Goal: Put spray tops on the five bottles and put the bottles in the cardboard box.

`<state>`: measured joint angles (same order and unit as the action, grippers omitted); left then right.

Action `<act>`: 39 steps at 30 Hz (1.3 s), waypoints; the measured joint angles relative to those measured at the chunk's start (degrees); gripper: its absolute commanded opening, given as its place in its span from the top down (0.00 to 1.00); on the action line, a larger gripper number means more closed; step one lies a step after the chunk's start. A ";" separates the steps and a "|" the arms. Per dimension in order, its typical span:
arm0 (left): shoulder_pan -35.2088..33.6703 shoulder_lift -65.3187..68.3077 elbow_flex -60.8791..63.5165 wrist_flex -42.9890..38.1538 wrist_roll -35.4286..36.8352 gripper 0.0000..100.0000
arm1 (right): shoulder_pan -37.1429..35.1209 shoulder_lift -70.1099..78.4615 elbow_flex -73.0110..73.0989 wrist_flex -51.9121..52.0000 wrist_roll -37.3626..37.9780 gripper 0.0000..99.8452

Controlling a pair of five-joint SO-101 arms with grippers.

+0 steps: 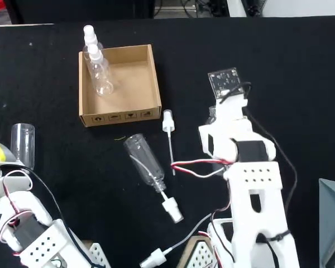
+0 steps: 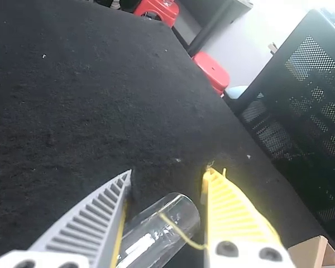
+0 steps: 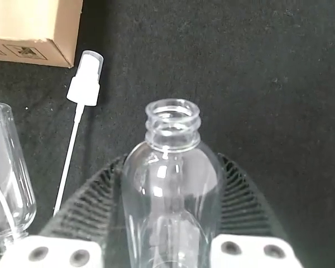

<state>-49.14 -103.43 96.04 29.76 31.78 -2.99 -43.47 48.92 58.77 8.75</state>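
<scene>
On the high view one can count four bottles and five tops. At the far left, the first bottle point(image 1: 22, 142) lies on the worktop by the left gripper's grey and yellow fingers point(image 2: 234, 218). The left wrist view shows the wide end of this bottle between the fingers, with the dark worktop point(image 2: 72, 100) behind it, and its neck is hidden.

Next comes the box point(image 1: 120, 116). Two bottles point(image 1: 103, 78) lie in its far left corner, each with a top on. In front of the box's near side, a fourth bottle point(image 1: 145, 159) lies on its side on the worktop, with a top point(image 1: 172, 211) just at its neck. The right wrist view shows a thin tube inside this bottle, which the high view shows too. A loose top point(image 1: 167, 120) lies just beside it, its tube pointing toward the arms. A fifth top point(image 1: 153, 258) lies at the near edge.

At the right, the right gripper point(image 3: 173, 162) is closed around the fifth bottle point(image 3: 173, 195), whose neck is open. In the high view the white arm point(image 1: 251, 184) lies over this spot.
</scene>
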 measured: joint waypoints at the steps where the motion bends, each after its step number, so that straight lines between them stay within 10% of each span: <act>1: 0.00 0.00 0.00 0.00 0.00 0.81 | 0.00 -0.44 0.18 0.00 0.00 0.88; 26: 14.51 0.00 -1.67 0.18 -19.43 0.81 | 15.65 -2.73 2.46 -4.40 -7.82 0.88; 39: 30.51 -0.09 -16.00 23.74 -32.97 0.82 | 17.49 -2.73 2.46 -4.57 -9.76 0.88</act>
<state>-18.64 -103.52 80.04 53.49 -1.19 14.51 -46.20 51.38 54.20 -1.01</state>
